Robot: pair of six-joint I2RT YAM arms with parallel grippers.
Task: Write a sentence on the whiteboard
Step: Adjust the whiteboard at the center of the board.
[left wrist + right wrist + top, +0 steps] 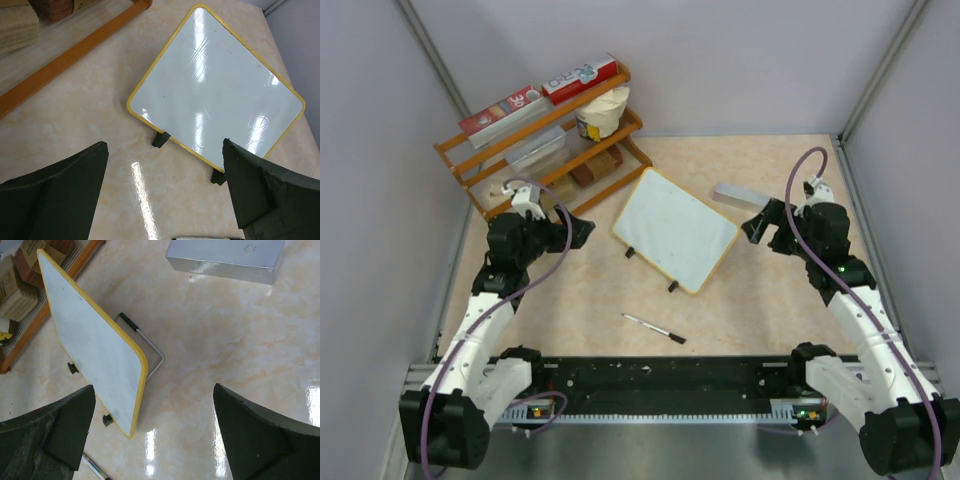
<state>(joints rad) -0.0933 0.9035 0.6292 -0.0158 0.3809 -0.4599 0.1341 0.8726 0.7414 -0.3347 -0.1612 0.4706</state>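
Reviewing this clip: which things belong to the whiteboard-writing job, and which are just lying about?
For the job:
whiteboard, nothing written on it yet
marker pen, lying in front of it, not picked up

Lying about:
grey metal block
orange rack holding boxes

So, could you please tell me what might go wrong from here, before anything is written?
1. The marker lies flat on the table and is thin, so it may roll or slip away when an arm tries to pick it up.
2. The whiteboard, blank for now, leans on a wire stand and two small feet. Writing pressure could slide it or tip it back toward the grey block.
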